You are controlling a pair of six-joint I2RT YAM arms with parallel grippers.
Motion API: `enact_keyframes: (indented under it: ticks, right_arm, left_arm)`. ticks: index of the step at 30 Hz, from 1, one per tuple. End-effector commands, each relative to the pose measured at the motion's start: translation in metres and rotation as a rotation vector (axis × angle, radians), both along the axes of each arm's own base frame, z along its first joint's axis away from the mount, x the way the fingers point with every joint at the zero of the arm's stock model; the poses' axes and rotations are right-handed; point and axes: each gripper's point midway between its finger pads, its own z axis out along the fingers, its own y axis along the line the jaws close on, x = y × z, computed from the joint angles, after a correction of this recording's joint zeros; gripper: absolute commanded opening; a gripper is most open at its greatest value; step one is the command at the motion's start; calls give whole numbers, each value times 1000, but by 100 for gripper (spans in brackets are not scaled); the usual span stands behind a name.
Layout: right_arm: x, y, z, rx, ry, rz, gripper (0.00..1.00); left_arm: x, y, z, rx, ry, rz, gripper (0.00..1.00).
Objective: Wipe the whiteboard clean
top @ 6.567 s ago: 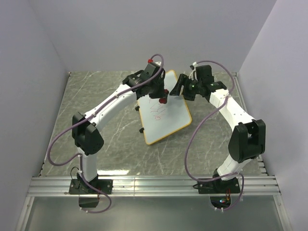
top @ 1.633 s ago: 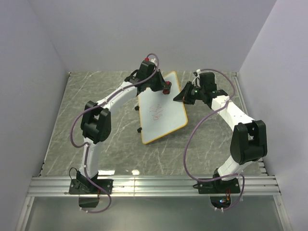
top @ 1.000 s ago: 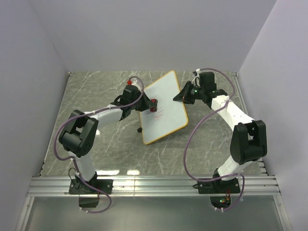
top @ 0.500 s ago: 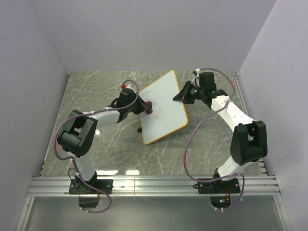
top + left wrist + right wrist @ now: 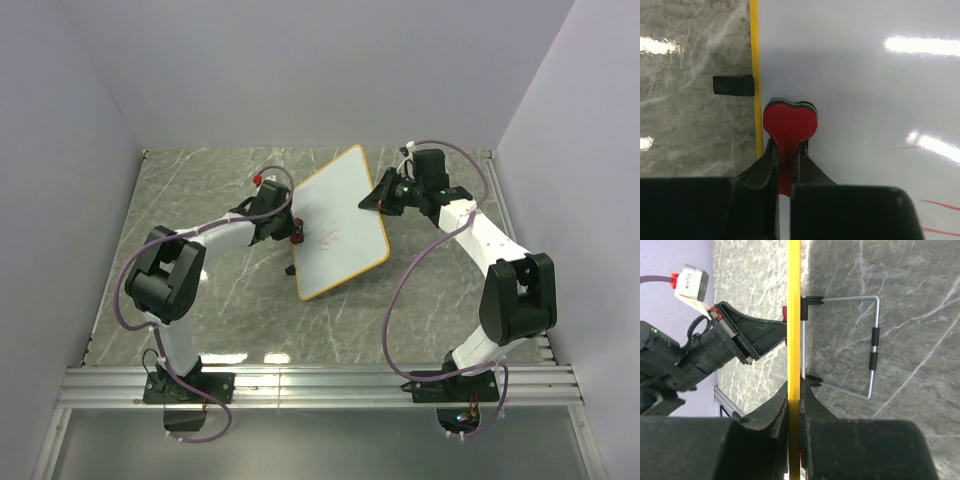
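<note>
So we've got the whiteboard (image 5: pixel 345 215) sitting in the middle of the table (image 5: pixel 190 190) between our two arms, and the right gripper (image 5: pixel 373 203) has its jaws clamped on the board's yellow rim along the right-hand edge. Our left gripper (image 5: pixel 286 228) is pinched tight on the little red eraser (image 5: pixel 790 121). The eraser rests on the white surface just inside the left rim, near a black clip (image 5: pixel 733 85), with a few red scribbles (image 5: pixel 940 205) off to one side.
</note>
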Motion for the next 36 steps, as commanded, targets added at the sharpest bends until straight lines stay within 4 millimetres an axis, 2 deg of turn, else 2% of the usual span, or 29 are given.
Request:
enact_keyframes:
  ticks: [1, 2, 4, 6, 12, 15, 16, 17, 19, 27, 31, 34, 36]
  right_arm:
    - [-24, 31, 16, 44, -46, 136, 0]
    - [-23, 30, 17, 42, -50, 136, 0]
    - [-22, 31, 16, 39, -48, 140, 0]
    - [-20, 31, 16, 36, -48, 139, 0]
    - [-14, 28, 14, 28, -46, 133, 0]
    - [-12, 26, 13, 32, -44, 124, 0]
    - [-13, 26, 12, 34, -44, 126, 0]
    - [-13, 26, 11, 34, -43, 126, 0]
    - [-13, 26, 9, 37, -36, 119, 0]
    - [-14, 26, 10, 45, -39, 114, 0]
    - [-13, 26, 11, 41, -37, 115, 0]
    - [-13, 25, 12, 33, -36, 118, 0]
    - [-12, 25, 13, 24, -41, 121, 0]
  left_arm:
    - [-126, -58, -61, 120, 360, -353, 0]
    - [-135, -75, -54, 106, 355, -401, 0]
    - [-136, -96, -35, 78, 340, -430, 0]
    - [-148, -116, -19, 37, 339, -469, 0]
    - [-165, -150, 38, -36, 258, -529, 0]
    - [-164, -152, 52, -67, 224, -514, 0]
    - [-164, -147, 48, -56, 221, -499, 0]
    - [-161, -148, 53, -73, 196, -496, 0]
    - [-158, -144, 51, -81, 184, -485, 0]
    - [-137, -147, 94, -274, -1, -493, 0]
    - [-126, -141, 92, -288, -15, -476, 0]
    - [-116, -132, 75, -238, 15, -447, 0]
    - [-119, -123, 57, -237, 56, -439, 0]
